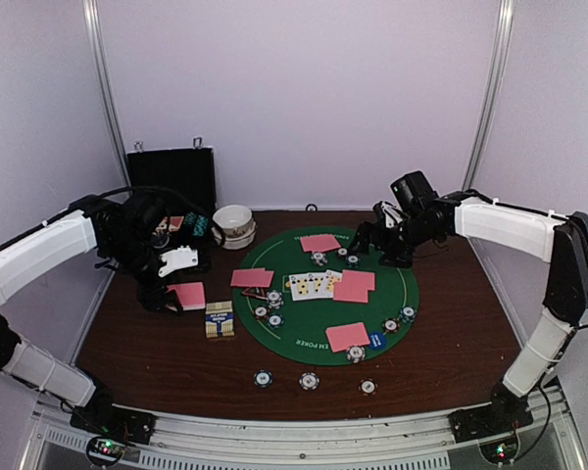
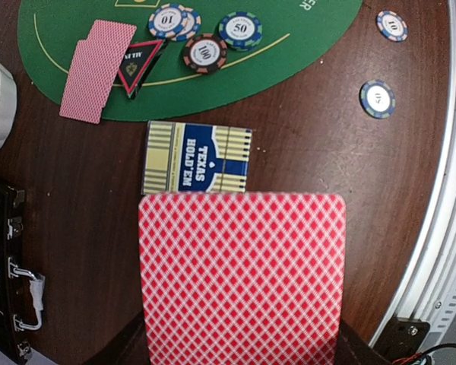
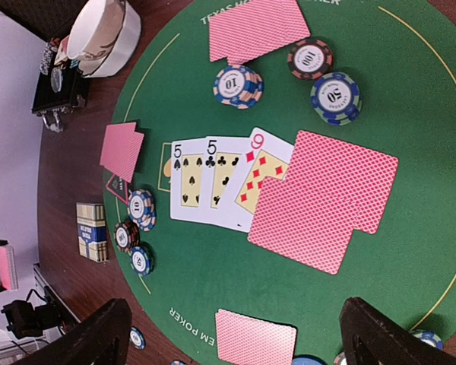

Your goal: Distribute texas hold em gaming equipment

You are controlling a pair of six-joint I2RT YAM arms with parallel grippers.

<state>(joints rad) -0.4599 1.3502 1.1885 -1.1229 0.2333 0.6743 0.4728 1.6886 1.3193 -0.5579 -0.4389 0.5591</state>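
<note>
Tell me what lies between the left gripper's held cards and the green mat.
The Texas Hold'em card box lies flat, directly between the held cards and the near edge of the mat.

a dark brown wooden bench (image 1: pixel 451 323) stands between white walls (image 1: pixel 304 98). a large round green felt mat (image 1: pixel 392 284) lies flat on it, a little right of centre. a black case (image 1: pixel 171 178) stands open at the back left, lid upright. stacked white bowls (image 1: pixel 234 223) sit just beside it, near the mat's back-left rim. a cream-and-blue card box (image 1: pixel 219 319) lies flat on bare wood just off the mat's left side. a metal rail (image 1: pixel 304 431) runs along the near edge.
</note>
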